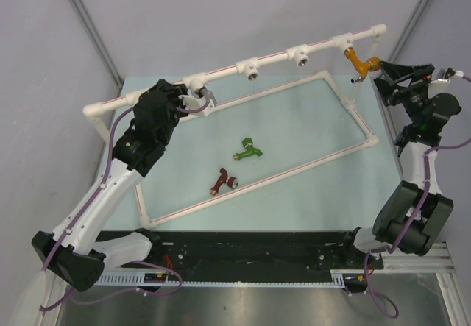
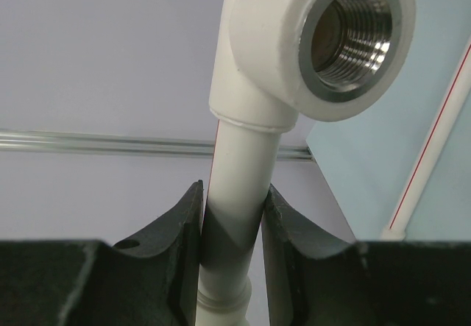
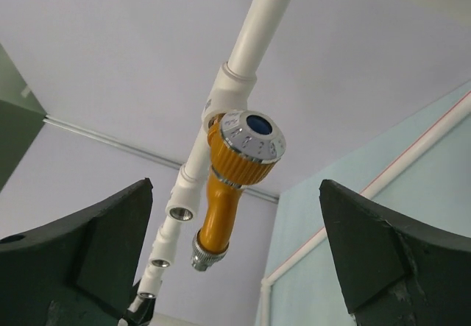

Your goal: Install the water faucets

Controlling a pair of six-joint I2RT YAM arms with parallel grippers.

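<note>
Orange-yellow faucet (image 3: 223, 202), with a silver knurled cap and threaded tip, hangs from the white pipe frame (image 2: 243, 149), between the released right tool's (image 1: 388, 76) spread fingers and untouched. Green faucet (image 1: 248, 149) and red-brown faucet (image 1: 223, 182) lie on the desk (image 1: 309, 186). Left tool (image 2: 234, 223) is clenched on the frame.

The pale teal table (image 1: 309, 193) carries a white plastic pipe frame (image 1: 294, 169) whose rectangular base spans most of the top. Inside it, near the middle, lies a small green tap-shaped faucet (image 1: 248, 150). A dark red-brown faucet (image 1: 223, 182) lies nearer the front edge.
</note>
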